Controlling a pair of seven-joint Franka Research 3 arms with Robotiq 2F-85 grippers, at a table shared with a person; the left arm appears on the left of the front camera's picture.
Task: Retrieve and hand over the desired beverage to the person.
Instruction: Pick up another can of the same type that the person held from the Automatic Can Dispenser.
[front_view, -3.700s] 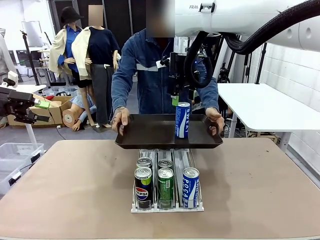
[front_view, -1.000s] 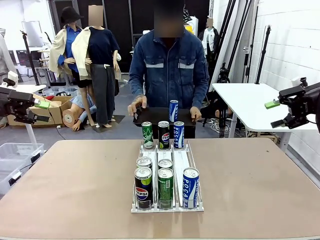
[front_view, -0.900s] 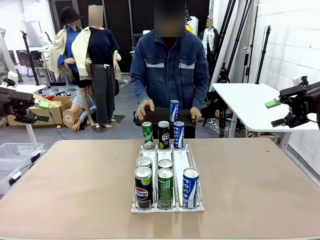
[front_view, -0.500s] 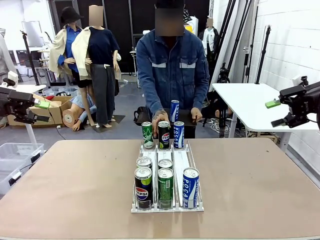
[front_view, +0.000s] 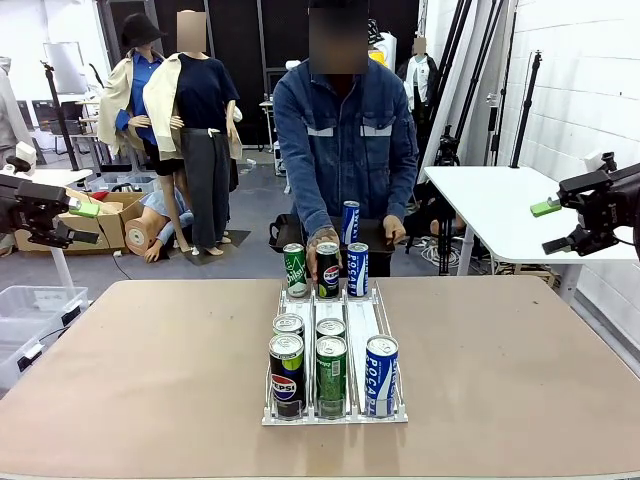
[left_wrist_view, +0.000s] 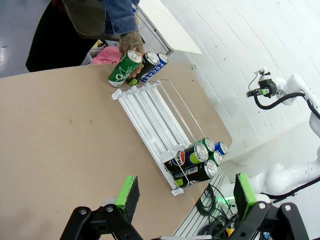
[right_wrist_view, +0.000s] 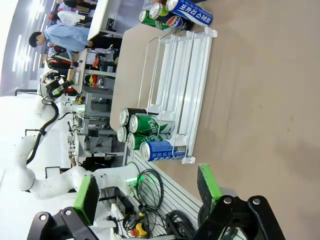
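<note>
A: What surface and room is this?

B: A tan worktop (front_view: 150, 380) in a workshop. There is a white brick wall on the right, a white side table (front_view: 500, 210), light stands, and cardboard boxes (front_view: 108, 230) on the floor to the left. A clear three-lane rack (front_view: 362, 318) sits in the middle of the worktop. Five cans crowd its near end and three stand upright at its far end.

A: And the person?

B: The person (front_view: 345, 140), in a denim jacket, stands at the far side. One hand (front_view: 322, 240) rests on the middle far can (front_view: 327, 272). The other hand (front_view: 396, 230) holds a dark tray (front_view: 285, 232), where a blue can (front_view: 350, 220) stands upright.

A: The robot?

B: The left pincer (left_wrist_view: 186, 195) and the right pincer (right_wrist_view: 147, 192) are both released and empty. They are held out to either side, well apart from the rack.

A: Anything unclear?

B: The far cans hide most of the tray, and the hand covers part of the middle can. The labels on the two cans behind the near row can't be read.
</note>
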